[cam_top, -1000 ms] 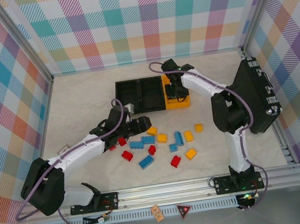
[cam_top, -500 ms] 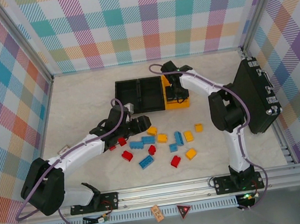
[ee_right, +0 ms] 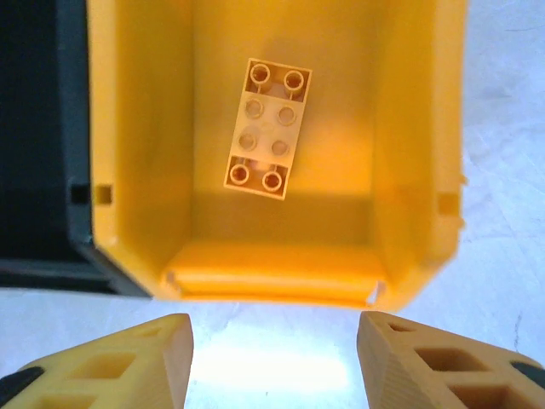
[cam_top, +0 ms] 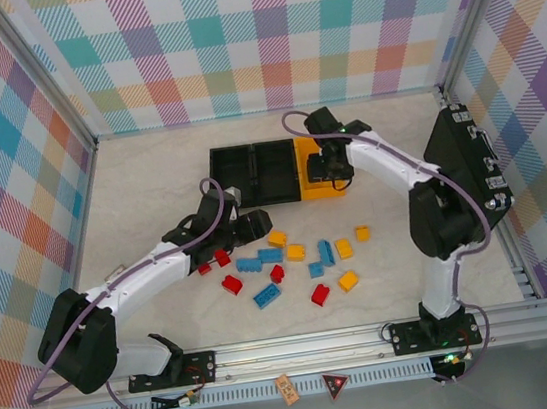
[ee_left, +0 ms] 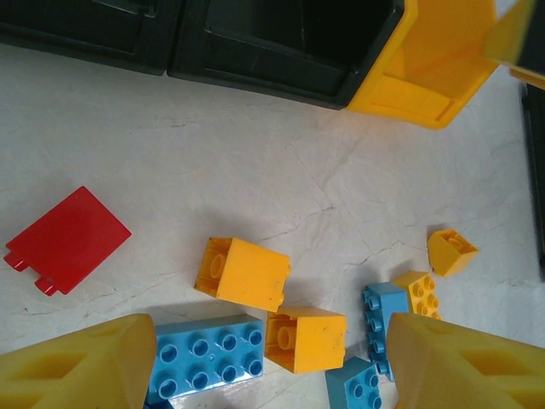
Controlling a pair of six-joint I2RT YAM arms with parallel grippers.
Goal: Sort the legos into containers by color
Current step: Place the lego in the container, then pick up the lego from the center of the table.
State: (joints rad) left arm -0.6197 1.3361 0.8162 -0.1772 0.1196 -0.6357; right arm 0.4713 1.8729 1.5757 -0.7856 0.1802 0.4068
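Right wrist view: my right claw (ee_right: 272, 341) hangs spread above the yellow bin (ee_right: 417, 170), one yellow brick (ee_right: 266, 128) inside. My left claw (ee_left: 271, 345), spread, hovers over loose legos (ee_left: 243, 273) on the bench (ee_left: 255, 153); next, probably, pinching one.

Table (cam_top: 141, 192): cream, marbled with thin grey veins. Walls (cam_top: 261, 35): pastel plaid of pink, teal, yellow and purple. Black bins (cam_top: 234, 174), two; yellow-orange bin (ee_right: 145, 128) with a yellow-orange brick (ee_right: 266, 128) inside. Loose on the table: red legos (cam_top: 232, 285), blue legos (cam_top: 266, 295), yellow-orange legos (cam_top: 348, 280). Fingers (ee_left: 77, 366) of left gripper (ee_left: 271, 341) and right gripper (ee_right: 274, 332): yellow. Case (cam_top: 471, 173): black.
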